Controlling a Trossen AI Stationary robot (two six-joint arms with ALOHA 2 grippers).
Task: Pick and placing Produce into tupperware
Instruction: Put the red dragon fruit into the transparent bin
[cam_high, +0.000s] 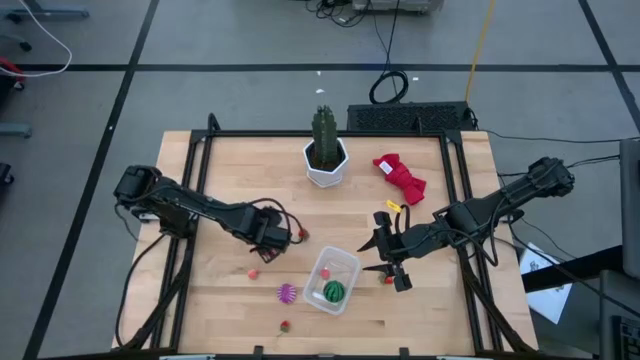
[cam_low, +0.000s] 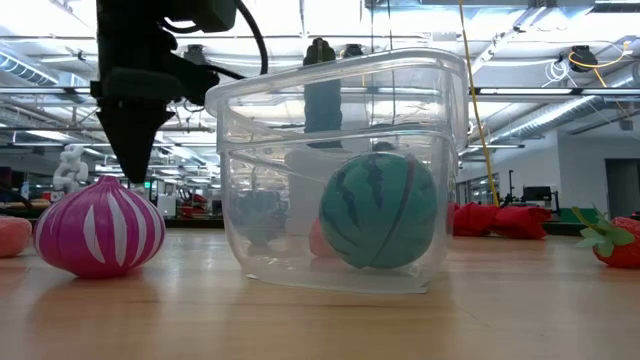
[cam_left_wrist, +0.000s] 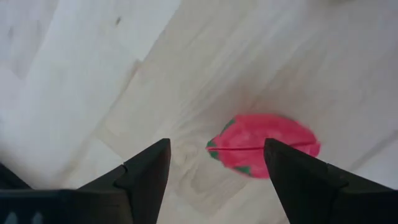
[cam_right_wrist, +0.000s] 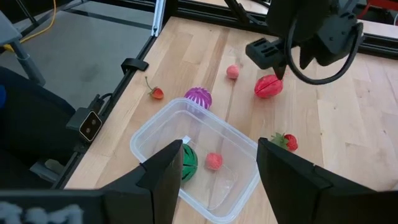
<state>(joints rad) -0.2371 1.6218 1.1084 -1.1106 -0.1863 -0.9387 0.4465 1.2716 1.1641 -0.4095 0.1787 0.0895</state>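
High view: the left gripper (cam_high: 272, 248) is seen low over the table (cam_high: 230, 170), its fingers spread apart and empty, nothing being gripped. A larger red piece (cam_left_wrist: 264, 144) (green-flecked, seamed across its middle) lies flat on the wood just ahead of the fingertips, in line with the gap between them but untouched. A small pink bit (cam_high: 253, 272) is set just beside this gripper, and a purple spiky piece (cam_high: 287, 293) lies near it, toward the tupperware (cam_high: 330, 279).

The tupperware, clear and upright, is placed between the two grippers. Held within it are a green striped ball (cam_high: 333, 292) and a small red bit (cam_right_wrist: 214, 161); the ball is seen resting against the container's wall in the low view.

The right gripper (cam_high: 385, 257) is poised just beside the tupperware, fingers parted, with nothing between them. A strawberry (cam_right_wrist: 286, 142) lies on the wood just beside this gripper's fingers. A cherry-like bit with a stem (cam_right_wrist: 155, 92) is found just off the container's near left corner.

Also catalogued: a cactus (cam_high: 325, 138) in a white pot, and a red cloth bundle (cam_high: 400, 177), both well beyond the grippers.
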